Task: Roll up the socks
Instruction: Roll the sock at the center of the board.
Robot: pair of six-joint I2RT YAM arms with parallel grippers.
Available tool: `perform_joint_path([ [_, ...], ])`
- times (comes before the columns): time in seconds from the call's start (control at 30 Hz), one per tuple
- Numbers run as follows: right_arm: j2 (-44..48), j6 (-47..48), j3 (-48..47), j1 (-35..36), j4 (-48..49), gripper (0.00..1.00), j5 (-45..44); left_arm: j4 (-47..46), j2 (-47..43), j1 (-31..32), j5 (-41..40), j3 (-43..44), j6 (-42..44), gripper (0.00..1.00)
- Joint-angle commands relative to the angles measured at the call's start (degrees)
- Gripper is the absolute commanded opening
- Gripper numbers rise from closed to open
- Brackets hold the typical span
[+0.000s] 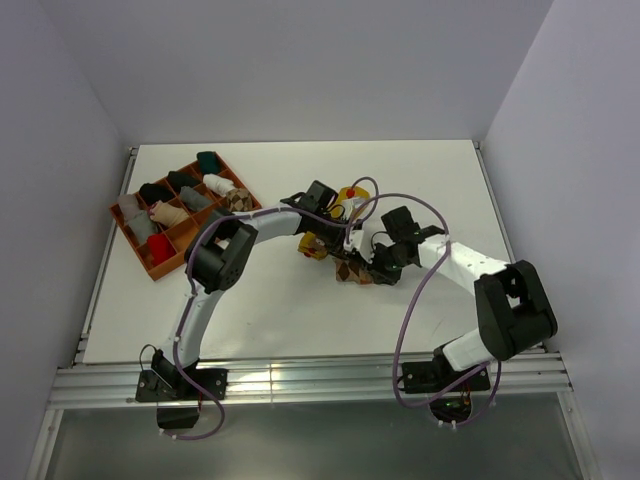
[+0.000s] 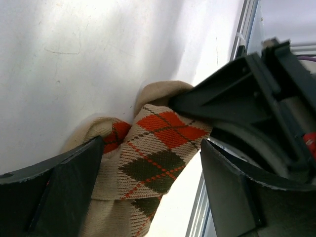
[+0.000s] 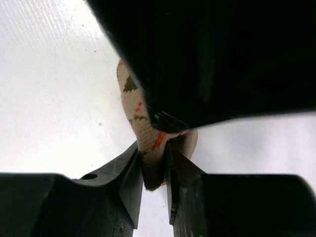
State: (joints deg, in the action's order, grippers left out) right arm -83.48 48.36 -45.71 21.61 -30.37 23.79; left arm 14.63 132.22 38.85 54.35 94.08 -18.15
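R jaws pinch orange argyle sock; L jaws wide.

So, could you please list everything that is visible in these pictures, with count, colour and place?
table: one, white, under everything.
tray: one, orange-brown, divided, left side of table.
sock bundles: several, black, grey, white, teal, red, cream, in tray compartments.
argyle sock: one, orange-brown-cream, mid-table, between both grippers.
mustard sock: one, yellow, mid-table, partly under left arm.
left gripper: one, black, open around argyle sock.
right gripper: one, black, shut on argyle sock.
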Motion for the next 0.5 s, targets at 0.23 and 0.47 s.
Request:
perform_joint_path([
  [0.23,-0.01,-0.11,-5.26,-4.99,-5.13,0.36,6.53,-0.74,0.23,-0.62,-9.26,-3.03,1.98,0.89],
  [0.47,0.34,0.25,-6.49,-7.89,-7.16,0.46,8.64,-0.75,-1.53,-0.88,-9.96,-2.77,2.33,0.9],
])
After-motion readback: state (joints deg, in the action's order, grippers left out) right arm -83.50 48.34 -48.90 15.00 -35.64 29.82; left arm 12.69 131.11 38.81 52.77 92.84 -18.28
